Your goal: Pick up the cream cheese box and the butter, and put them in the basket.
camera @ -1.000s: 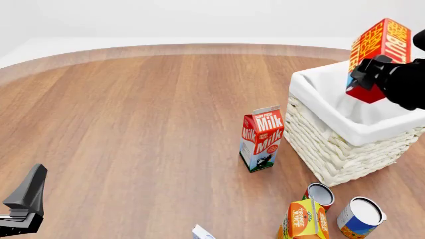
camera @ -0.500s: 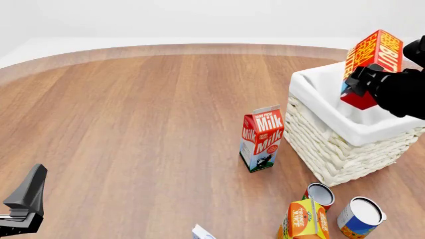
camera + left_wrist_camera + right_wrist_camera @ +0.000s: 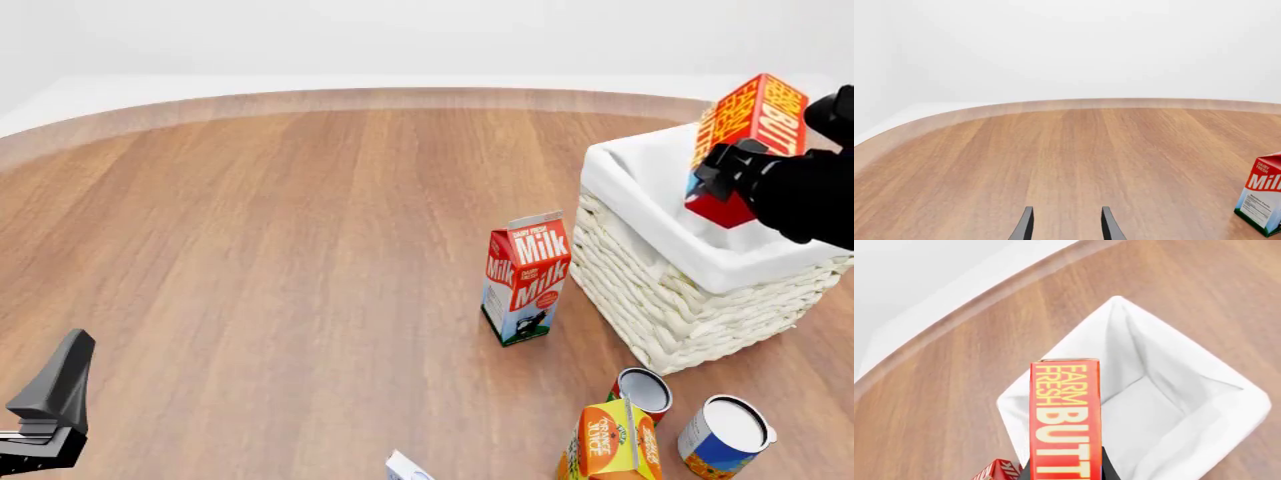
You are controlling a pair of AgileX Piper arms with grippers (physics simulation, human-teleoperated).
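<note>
My right gripper (image 3: 727,175) is shut on the red and orange butter box (image 3: 742,140) and holds it tilted in the air above the white wicker basket (image 3: 667,300). In the right wrist view the butter (image 3: 1064,415) hangs over the basket's white liner (image 3: 1167,395). Only a white and pale-blue corner of the cream cheese box (image 3: 404,467) shows at the front edge of the front view. My left gripper (image 3: 1065,225) is open and empty over bare wood; its arm (image 3: 51,410) sits at the front left.
A red-and-white milk carton (image 3: 525,277) stands just left of the basket and also shows in the left wrist view (image 3: 1262,200). An orange juice carton (image 3: 610,440) and two cans (image 3: 642,390) (image 3: 722,432) stand in front of the basket.
My right gripper has carried the butter a little to the left and lower over the basket. The left arm has not moved.
</note>
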